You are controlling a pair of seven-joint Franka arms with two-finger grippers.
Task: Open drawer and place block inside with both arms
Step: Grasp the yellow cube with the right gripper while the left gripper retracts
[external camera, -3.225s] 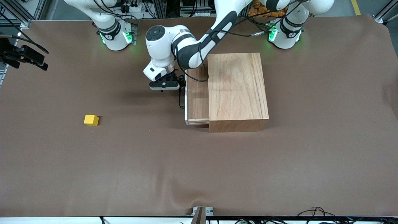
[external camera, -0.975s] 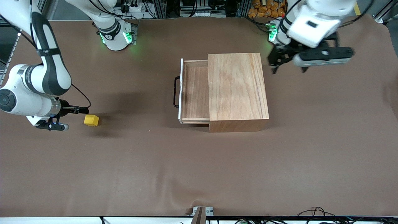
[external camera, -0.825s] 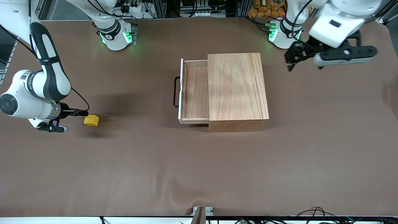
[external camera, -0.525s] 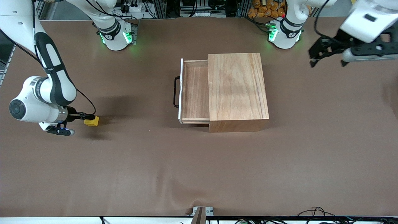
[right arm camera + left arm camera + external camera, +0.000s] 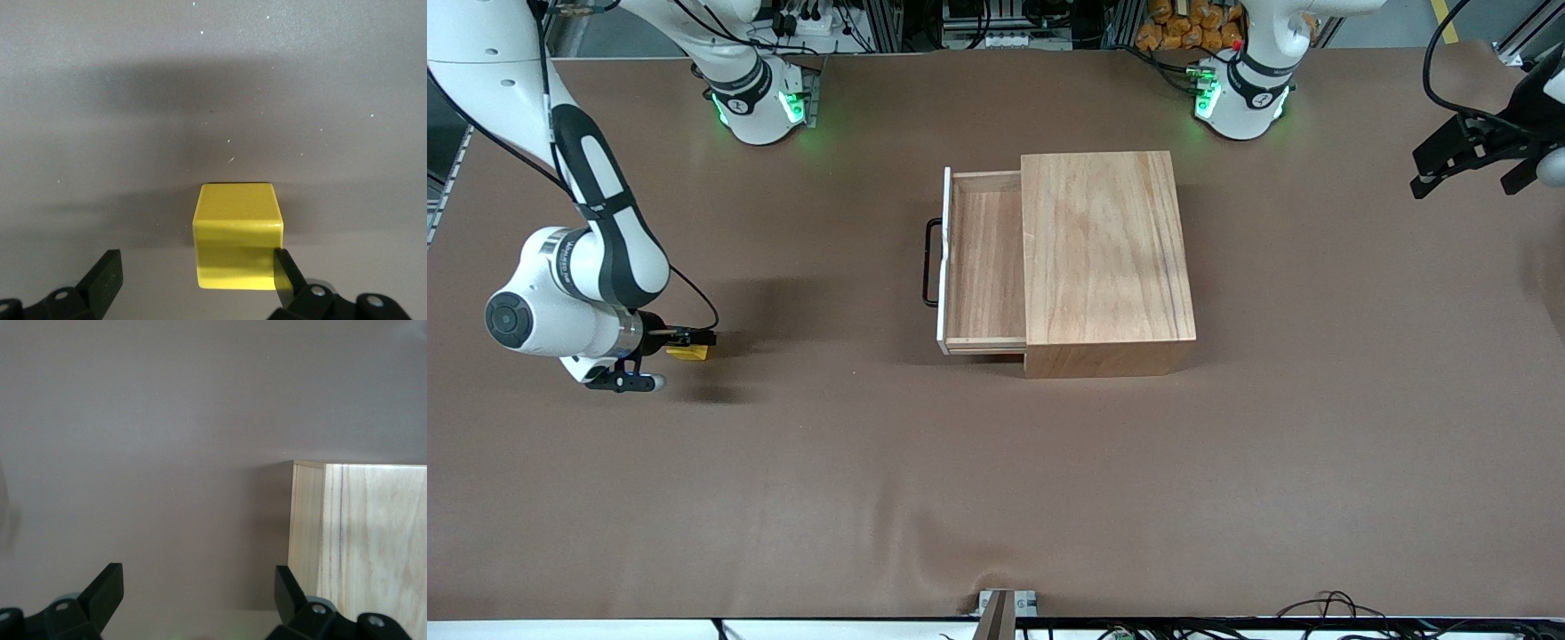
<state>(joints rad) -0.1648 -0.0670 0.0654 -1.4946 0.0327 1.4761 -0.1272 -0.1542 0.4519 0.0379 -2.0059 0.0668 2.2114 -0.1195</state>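
Front view: the drawer now stands pulled out of the wooden box, handle toward the right arm's end, so the opening step looks done. The left gripper has swung away from the handle and hangs over the table's edge at its own end, waiting. The right gripper has closed in on the block, which sits on the table at its fingertips.

Left wrist view: the left gripper's fingers are spread and empty; a corner of the wooden box lies ahead of them.

Right wrist view: the right gripper's fingers are spread, one beside the block, not yet clamped. The grasp seems next.

No brands, labels or writing are readable.
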